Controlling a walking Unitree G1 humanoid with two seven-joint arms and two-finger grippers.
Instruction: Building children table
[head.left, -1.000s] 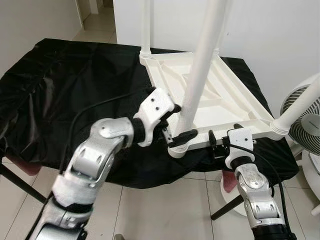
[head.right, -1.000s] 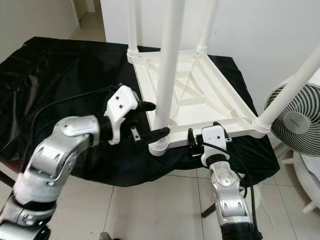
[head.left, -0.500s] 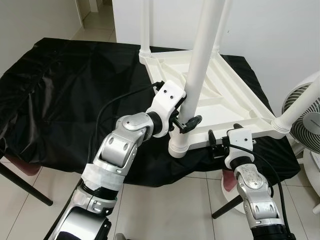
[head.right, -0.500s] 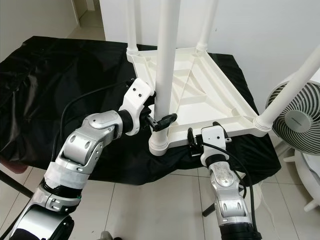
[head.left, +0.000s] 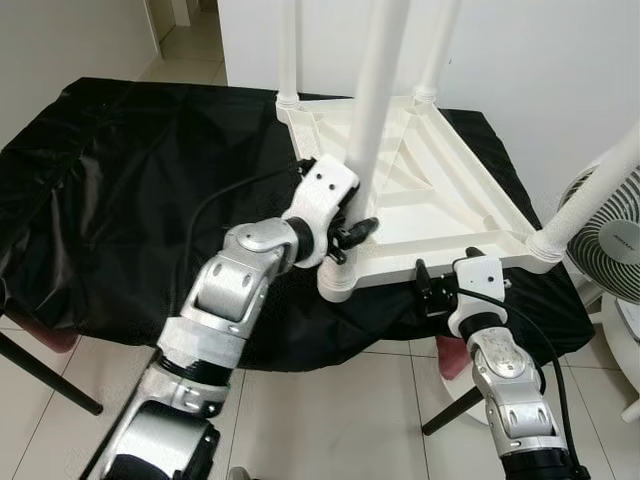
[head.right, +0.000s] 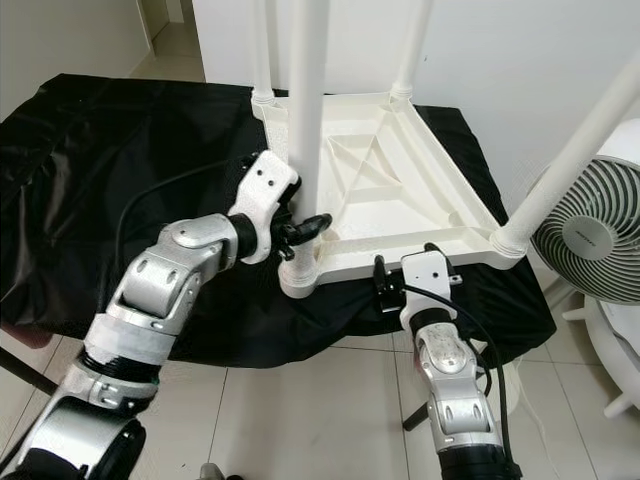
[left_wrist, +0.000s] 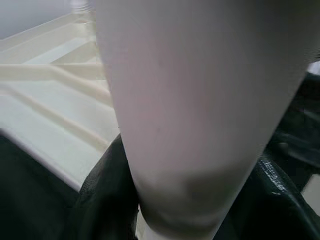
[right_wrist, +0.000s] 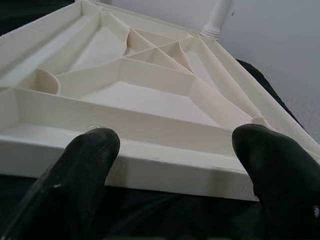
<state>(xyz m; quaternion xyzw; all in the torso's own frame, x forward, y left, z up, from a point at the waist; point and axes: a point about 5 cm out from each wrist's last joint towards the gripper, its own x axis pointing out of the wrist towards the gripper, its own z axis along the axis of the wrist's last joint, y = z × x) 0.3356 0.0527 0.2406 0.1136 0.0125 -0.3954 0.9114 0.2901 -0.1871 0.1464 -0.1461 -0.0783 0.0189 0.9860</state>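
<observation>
The white children's table (head.left: 440, 190) lies upside down on a black-covered work table, its legs pointing up. My left gripper (head.left: 350, 235) is shut on the near-left leg (head.left: 365, 120) just above its socket. In the left wrist view that leg (left_wrist: 200, 110) sits between both black fingers (left_wrist: 100, 190). My right gripper (head.left: 445, 266) stands open at the table's near rim, one finger at each side. In the right wrist view the fingertips (right_wrist: 85, 165) flank the ribbed underside and rim (right_wrist: 165, 165) without touching it.
The black cloth (head.left: 130, 170) covers the work table to the left. Three other white legs rise at the back left (head.left: 288, 50), back right (head.left: 440, 50) and near right (head.left: 590, 190). A white fan (head.left: 610, 240) stands to the right. Tiled floor lies below the front edge.
My left gripper moved over from beside the leg and closed around it just above the base collar. The leg and the table's near corner have shifted left. The right gripper has stayed put.
</observation>
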